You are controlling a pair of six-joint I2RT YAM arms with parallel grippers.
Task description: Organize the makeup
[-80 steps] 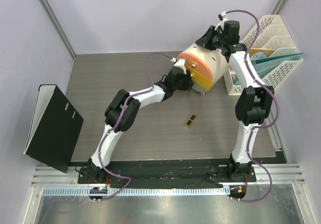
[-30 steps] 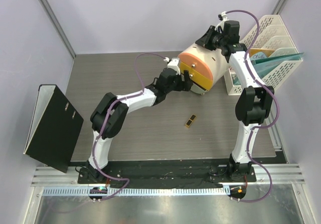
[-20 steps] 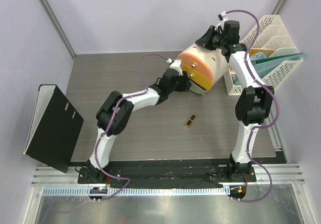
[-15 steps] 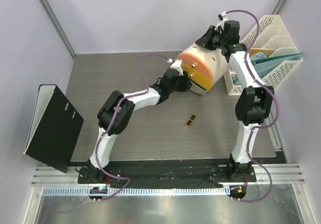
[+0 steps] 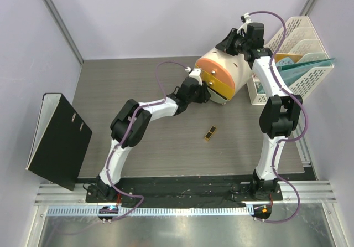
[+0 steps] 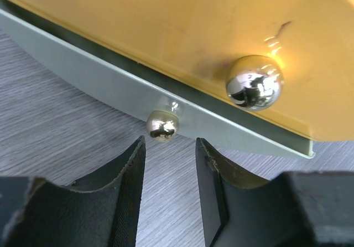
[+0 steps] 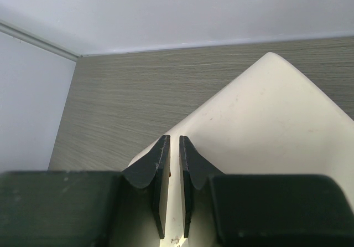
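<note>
The left fingers [image 6: 131,166] stand partly open at the foot of the cream drum-shaped box [image 5: 221,72]. Nothing lies between them, only bare tabletop [image 6: 50,130] showing through the gap. Just beyond their tips sits the small chrome knob [image 6: 162,126] of the grey-green bottom drawer [image 6: 99,81]. The knob is lined up with the gap but touches neither finger. Above that drawer is the yellow drawer front [image 6: 138,25] with its larger chrome knob [image 6: 254,82].

The right fingers [image 7: 161,155] are drawn to a narrow slit and rest against the back upper edge of the box, with cream surface showing in the slit. Whether they pinch that edge or only lie on it cannot be told.

The black-and-gold lipstick [image 5: 210,133] lies alone on the tabletop, nearer the box than the arms' bases and well apart from both sets of fingers. A black binder [image 5: 58,139] leans at the left edge, and a cream file rack [image 5: 296,34] stands just right of the box.
</note>
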